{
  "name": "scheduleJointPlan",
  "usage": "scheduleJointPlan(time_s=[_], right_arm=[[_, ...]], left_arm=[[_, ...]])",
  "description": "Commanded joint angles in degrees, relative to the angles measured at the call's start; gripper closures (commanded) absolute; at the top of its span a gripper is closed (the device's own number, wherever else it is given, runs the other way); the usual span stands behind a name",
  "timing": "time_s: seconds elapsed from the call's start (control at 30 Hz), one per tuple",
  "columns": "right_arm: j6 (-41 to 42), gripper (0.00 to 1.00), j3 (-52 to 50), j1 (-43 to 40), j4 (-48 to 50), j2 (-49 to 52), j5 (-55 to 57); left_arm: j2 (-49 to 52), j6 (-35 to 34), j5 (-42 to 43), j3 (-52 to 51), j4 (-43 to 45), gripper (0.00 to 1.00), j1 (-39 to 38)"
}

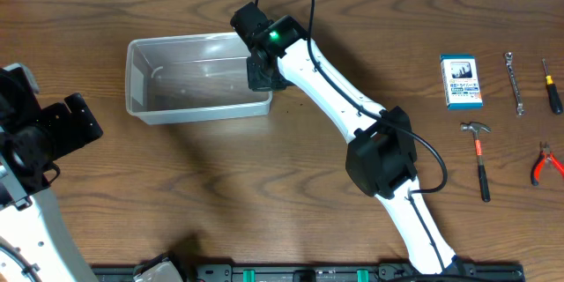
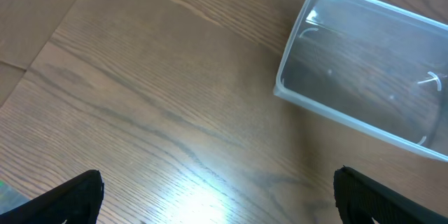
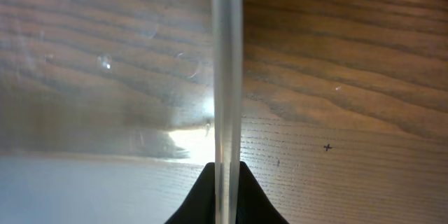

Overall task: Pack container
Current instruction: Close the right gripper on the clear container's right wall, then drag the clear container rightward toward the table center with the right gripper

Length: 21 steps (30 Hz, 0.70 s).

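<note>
The clear plastic container (image 1: 196,77) sits empty on the wooden table at the upper left. My right gripper (image 1: 263,72) is shut on the container's right wall; in the right wrist view the wall's rim (image 3: 227,70) runs straight up between the two black fingertips (image 3: 227,199). My left gripper (image 2: 217,199) is open and empty over bare table at the far left; its view shows the container (image 2: 364,77) at the upper right. The hand tools lie at the far right.
At the right lie a small blue-and-white box (image 1: 461,82), a wrench (image 1: 514,81), a screwdriver (image 1: 551,88), a hammer (image 1: 480,157) and red pliers (image 1: 546,164). My right arm (image 1: 352,115) crosses the table's middle diagonally.
</note>
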Motion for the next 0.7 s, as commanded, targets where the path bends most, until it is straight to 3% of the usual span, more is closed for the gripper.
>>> scheduleJointPlan(time_s=[0.0, 0.4, 0.67], right_arm=[[0.07, 0.99, 1.01, -0.9, -0.33, -0.04, 1.03], [0.0, 0.99, 1.64, -5.92, -6.93, -2.34, 1.2], [-8.66, 0.99, 1.64, -9.2, -12.76, -8.09, 1.29]], left_arm=[[0.22, -0.52, 0.61, 0.63, -0.17, 0.02, 0.28], [0.22, -0.52, 0.61, 0.63, -0.15, 0.02, 0.28], [0.22, -0.55, 0.61, 0.63, -0.15, 0.02, 0.28]])
